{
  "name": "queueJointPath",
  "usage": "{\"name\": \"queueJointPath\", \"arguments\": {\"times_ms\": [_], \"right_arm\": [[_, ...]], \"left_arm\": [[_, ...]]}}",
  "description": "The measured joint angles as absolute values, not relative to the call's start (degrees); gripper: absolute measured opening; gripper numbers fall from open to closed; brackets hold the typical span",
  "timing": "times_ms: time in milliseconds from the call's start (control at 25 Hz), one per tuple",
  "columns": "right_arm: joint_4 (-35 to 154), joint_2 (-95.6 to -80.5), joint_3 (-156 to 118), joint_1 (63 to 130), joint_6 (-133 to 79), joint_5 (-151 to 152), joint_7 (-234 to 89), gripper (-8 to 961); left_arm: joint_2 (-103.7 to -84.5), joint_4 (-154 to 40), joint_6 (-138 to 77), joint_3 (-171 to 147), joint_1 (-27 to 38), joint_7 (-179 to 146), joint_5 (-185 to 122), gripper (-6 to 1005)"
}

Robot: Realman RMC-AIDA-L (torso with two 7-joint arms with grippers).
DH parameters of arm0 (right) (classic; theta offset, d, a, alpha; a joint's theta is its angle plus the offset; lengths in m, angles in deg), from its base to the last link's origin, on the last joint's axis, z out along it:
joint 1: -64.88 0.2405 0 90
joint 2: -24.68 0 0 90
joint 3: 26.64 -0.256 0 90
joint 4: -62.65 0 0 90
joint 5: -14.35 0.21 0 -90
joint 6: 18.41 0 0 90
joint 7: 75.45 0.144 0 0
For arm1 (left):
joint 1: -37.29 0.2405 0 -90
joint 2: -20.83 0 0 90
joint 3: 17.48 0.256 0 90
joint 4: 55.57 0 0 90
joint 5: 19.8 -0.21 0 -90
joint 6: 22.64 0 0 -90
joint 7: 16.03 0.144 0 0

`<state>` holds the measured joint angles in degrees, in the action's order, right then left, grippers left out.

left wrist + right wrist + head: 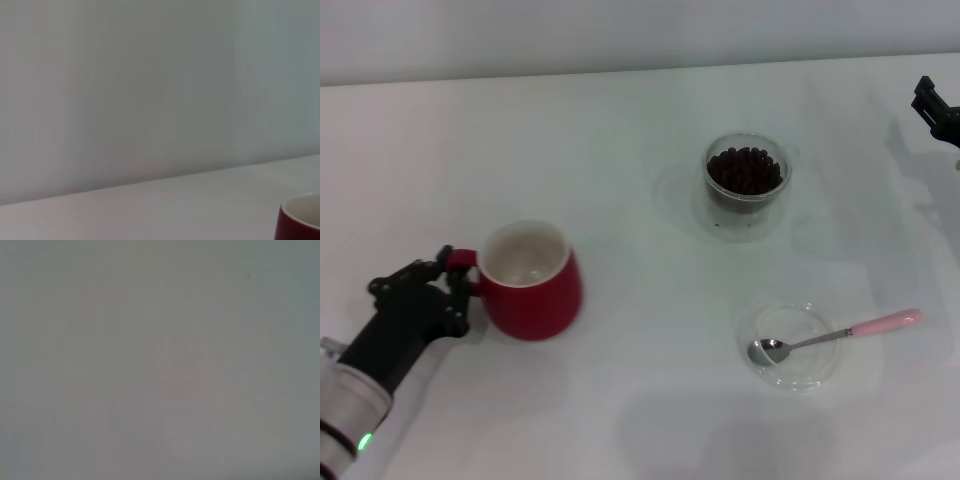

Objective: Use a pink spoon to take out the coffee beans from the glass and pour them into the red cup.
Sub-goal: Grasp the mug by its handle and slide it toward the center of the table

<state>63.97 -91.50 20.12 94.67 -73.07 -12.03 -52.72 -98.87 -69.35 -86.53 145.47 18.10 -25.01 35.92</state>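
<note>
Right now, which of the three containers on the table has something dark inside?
The glass, far from the robot, holds coffee beans. The red cup is empty; the saucer holds only the pink spoon.

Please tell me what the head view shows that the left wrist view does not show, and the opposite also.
Only the head view shows the glass with coffee beans, the pink spoon lying in a clear saucer, the left gripper at the handle of the red cup, and the right gripper at the far right edge. The left wrist view shows more of the wall behind the table, which is only a strip in the head view. Both show the red cup and the white table.
</note>
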Motion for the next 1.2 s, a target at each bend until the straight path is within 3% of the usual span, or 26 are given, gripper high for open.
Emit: {"name": "queueJointPath", "arguments": {"times_ms": [1200], "right_arm": [[63.97, -91.50, 20.12, 94.68, -73.35, -11.84, -52.51, 873]], "left_arm": [[-99.04, -71.80, -83.90, 145.46, 15.12, -22.00, 29.29, 135]]}}
